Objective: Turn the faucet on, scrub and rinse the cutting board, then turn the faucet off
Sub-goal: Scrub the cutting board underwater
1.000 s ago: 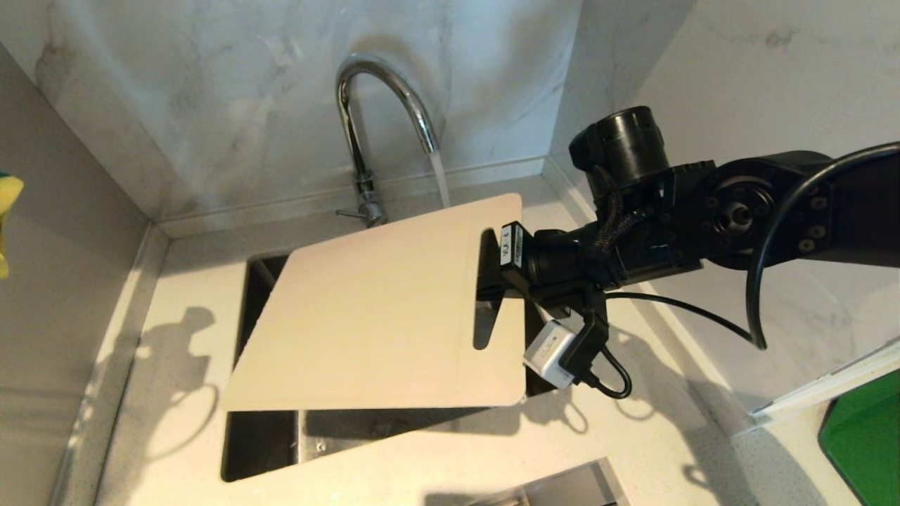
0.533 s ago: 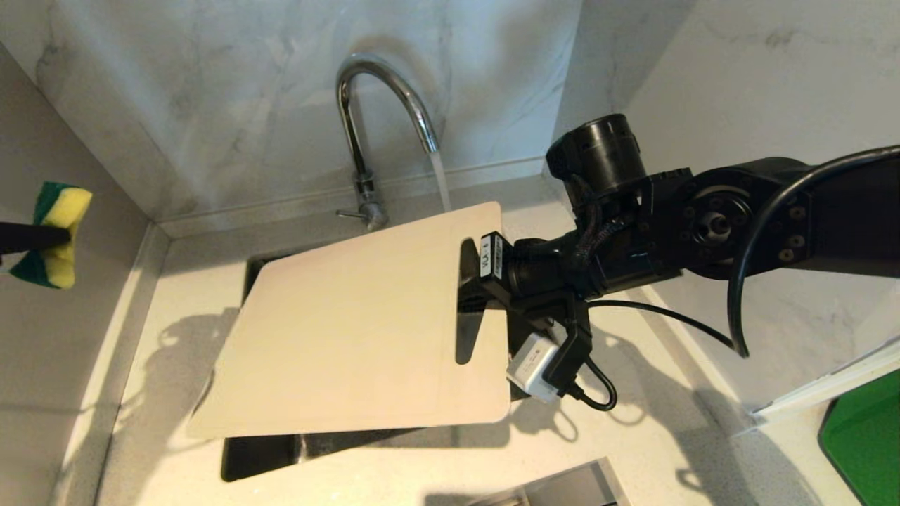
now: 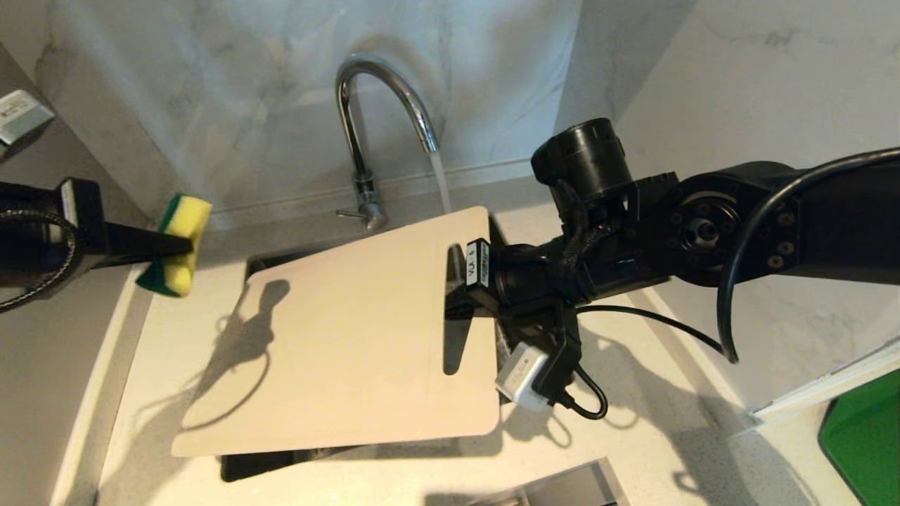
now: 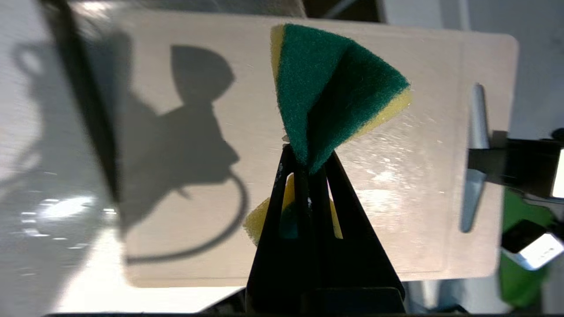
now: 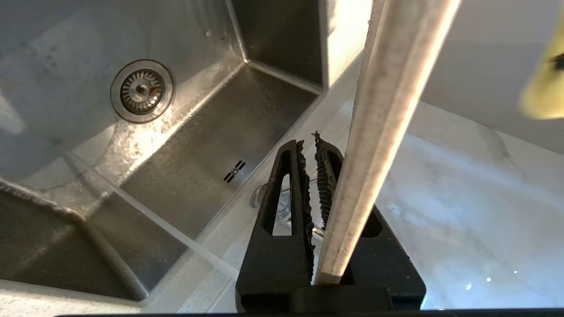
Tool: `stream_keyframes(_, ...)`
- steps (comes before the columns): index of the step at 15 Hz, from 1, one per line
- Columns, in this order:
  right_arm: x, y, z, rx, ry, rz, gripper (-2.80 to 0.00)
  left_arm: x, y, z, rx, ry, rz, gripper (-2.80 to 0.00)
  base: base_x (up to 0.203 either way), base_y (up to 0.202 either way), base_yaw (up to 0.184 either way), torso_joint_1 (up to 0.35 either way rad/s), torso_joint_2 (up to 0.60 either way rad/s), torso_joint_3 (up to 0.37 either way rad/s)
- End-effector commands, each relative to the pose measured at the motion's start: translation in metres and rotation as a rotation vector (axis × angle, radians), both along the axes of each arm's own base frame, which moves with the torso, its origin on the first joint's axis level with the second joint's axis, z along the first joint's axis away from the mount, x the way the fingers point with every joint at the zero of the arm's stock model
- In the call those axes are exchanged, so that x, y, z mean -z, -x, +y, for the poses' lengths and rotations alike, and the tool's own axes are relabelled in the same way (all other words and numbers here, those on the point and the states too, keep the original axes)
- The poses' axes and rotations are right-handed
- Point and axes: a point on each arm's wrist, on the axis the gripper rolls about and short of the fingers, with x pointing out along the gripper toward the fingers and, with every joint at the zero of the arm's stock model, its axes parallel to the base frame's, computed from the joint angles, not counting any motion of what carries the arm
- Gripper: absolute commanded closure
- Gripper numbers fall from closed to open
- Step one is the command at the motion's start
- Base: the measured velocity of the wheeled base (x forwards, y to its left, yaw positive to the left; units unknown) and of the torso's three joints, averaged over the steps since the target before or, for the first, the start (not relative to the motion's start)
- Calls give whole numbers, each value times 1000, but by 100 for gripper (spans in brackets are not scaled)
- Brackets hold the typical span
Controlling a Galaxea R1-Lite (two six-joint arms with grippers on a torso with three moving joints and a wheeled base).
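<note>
Water runs from the chrome faucet (image 3: 383, 116), dropping behind the far edge of the beige cutting board (image 3: 330, 337). The board hangs tilted over the sink. My right gripper (image 3: 458, 295) is shut on its handle end, with the fingertips showing in the slot. In the right wrist view the board's edge (image 5: 387, 110) runs out from the base of the right gripper (image 5: 315, 143). My left gripper (image 3: 184, 244) is shut on a green-and-yellow sponge (image 3: 184, 211), just off the board's far left corner. Seen from the left wrist, that sponge (image 4: 326, 83) sticks out past the left gripper (image 4: 308, 163) above the wet board (image 4: 396, 198).
The steel sink (image 5: 198, 132) with its drain (image 5: 142, 90) lies under the board. The faucet's side lever (image 3: 348, 213) points left. Marble walls close in behind and to the right. A green object (image 3: 865, 436) sits at the right edge of the counter (image 3: 633, 450).
My left arm has swung in from the left edge, bringing the sponge up to the board. The right gripper has carried the board to the left. Water keeps running.
</note>
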Motion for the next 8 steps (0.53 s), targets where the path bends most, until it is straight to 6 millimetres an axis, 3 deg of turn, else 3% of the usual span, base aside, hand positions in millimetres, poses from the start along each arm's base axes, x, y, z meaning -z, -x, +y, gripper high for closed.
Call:
stream_keyframes(1,-1,3,0,-14,3,-11,0,12,-14,-25,79,32,70,0,0,0,0,0,0,0)
stream_keyframes(8,-2,8,3,-30,3,-13,0,27,-44,-76,177,108,115,0,0,0,0,0,0,0)
